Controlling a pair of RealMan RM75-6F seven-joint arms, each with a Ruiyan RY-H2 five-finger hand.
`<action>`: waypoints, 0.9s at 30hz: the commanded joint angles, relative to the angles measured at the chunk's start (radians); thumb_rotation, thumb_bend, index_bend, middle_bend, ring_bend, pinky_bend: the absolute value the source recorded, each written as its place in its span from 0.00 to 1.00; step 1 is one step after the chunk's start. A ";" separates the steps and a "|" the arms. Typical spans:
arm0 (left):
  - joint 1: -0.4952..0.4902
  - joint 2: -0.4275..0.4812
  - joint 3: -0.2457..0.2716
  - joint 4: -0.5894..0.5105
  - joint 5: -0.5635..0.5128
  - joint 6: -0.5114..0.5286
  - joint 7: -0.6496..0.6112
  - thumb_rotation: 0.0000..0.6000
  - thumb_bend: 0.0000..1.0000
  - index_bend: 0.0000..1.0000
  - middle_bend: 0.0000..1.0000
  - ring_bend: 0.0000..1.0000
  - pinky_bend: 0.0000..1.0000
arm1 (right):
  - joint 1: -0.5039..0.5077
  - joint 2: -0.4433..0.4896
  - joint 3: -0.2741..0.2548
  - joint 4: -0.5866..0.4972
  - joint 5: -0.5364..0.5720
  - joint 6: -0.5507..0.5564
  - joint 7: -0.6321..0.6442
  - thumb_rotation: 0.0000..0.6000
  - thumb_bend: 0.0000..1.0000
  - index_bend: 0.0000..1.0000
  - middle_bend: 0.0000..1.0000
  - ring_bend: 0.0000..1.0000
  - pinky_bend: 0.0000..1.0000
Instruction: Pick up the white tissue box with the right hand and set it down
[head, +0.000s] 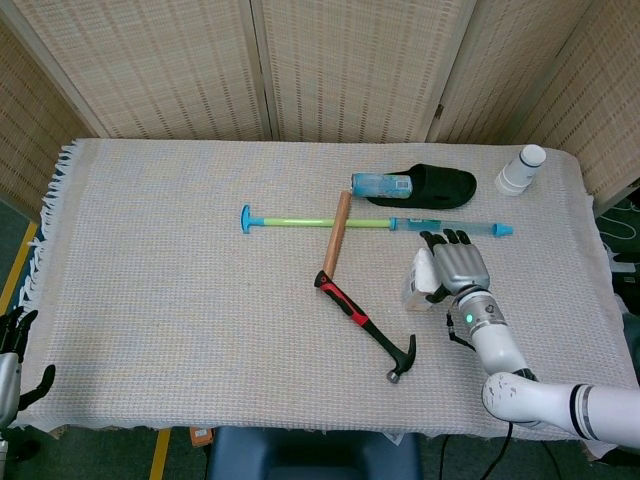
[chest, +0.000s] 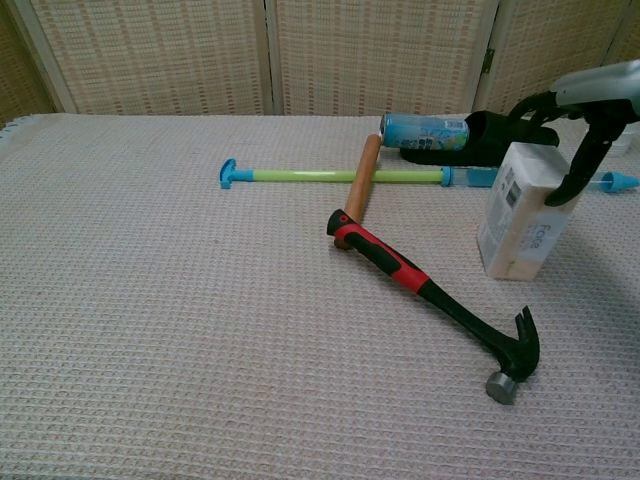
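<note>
The white tissue box (chest: 525, 211) stands upright on the woven cloth (head: 180, 290) at the right side of the table, just right of the claw hammer (chest: 436, 300). The right hand (head: 456, 265) sits over its top, dark fingers (chest: 580, 165) nearly straight, reaching past the far edge, and thumb at the right side, touching it; whether they truly grip it I cannot tell. Behind lie a green-and-blue rod (head: 372, 223), a wooden stick (head: 336, 238), a black slipper (head: 432, 186) and a bottle (head: 382, 184). The left hand (head: 14, 352) hangs off the near left corner, fingers apart.
</note>
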 joint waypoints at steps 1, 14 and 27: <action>-0.001 0.000 0.000 0.001 -0.001 -0.002 0.000 1.00 0.34 0.10 0.00 0.00 0.17 | -0.001 0.002 -0.001 -0.001 -0.001 -0.001 0.003 1.00 0.08 0.12 0.17 0.08 0.00; -0.002 -0.003 0.001 0.002 -0.002 -0.006 0.006 1.00 0.34 0.10 0.00 0.00 0.17 | -0.002 0.003 -0.003 0.008 -0.003 0.000 0.008 1.00 0.08 0.20 0.23 0.14 0.00; -0.004 -0.004 0.001 0.004 -0.004 -0.009 0.007 1.00 0.34 0.10 0.00 0.00 0.17 | -0.012 -0.011 0.004 0.024 -0.029 0.025 0.026 1.00 0.18 0.34 0.33 0.25 0.00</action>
